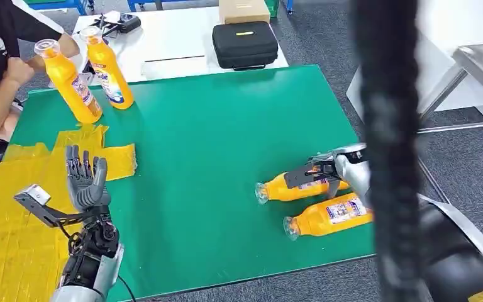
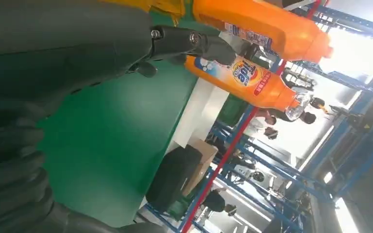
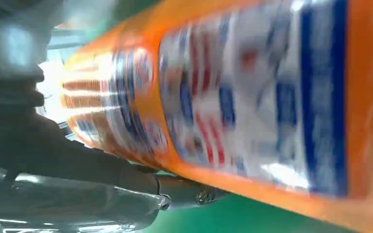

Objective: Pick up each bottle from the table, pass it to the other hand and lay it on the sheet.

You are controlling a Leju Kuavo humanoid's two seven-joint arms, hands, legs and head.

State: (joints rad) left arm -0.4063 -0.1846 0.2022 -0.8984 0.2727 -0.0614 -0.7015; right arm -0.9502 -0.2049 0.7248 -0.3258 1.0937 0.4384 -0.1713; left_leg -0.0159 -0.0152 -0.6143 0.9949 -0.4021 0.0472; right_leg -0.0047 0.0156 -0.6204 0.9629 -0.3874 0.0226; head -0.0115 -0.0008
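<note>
A: Bottles, four orange ones, all on the green table (image 1: 214,157). Landmark for this entry is the yellow sheet (image 1: 12,214) at the table's left side.

B: Positions against it?

A: Two upright bottles stand just beyond the sheet's far edge: the tilted bottle (image 1: 68,80) leans over the sheet's far corner, with a person's hand (image 1: 20,69) close to its neck, and the straight bottle (image 1: 108,68) stands just beside it, on the side away from the sheet. Two more lie on their sides well apart from the sheet, across the table: the far lying bottle (image 1: 289,187) and the near lying bottle (image 1: 327,217), parallel, caps pointing toward the sheet.

B: Hands?

A: Right hand (image 1: 327,171) sits over the far lying bottle, dark fingers (image 1: 302,176) draped over its body. Right wrist view: label blurred, fingers against the bottle. I read it as a grip. Left hand (image 1: 85,179) is raised above the sheet's inner edge, palm up, fingers apart, holding nothing.

B: Other items?

A: Black case (image 1: 245,44) on a white table beyond the green one, far from the sheet.
</note>
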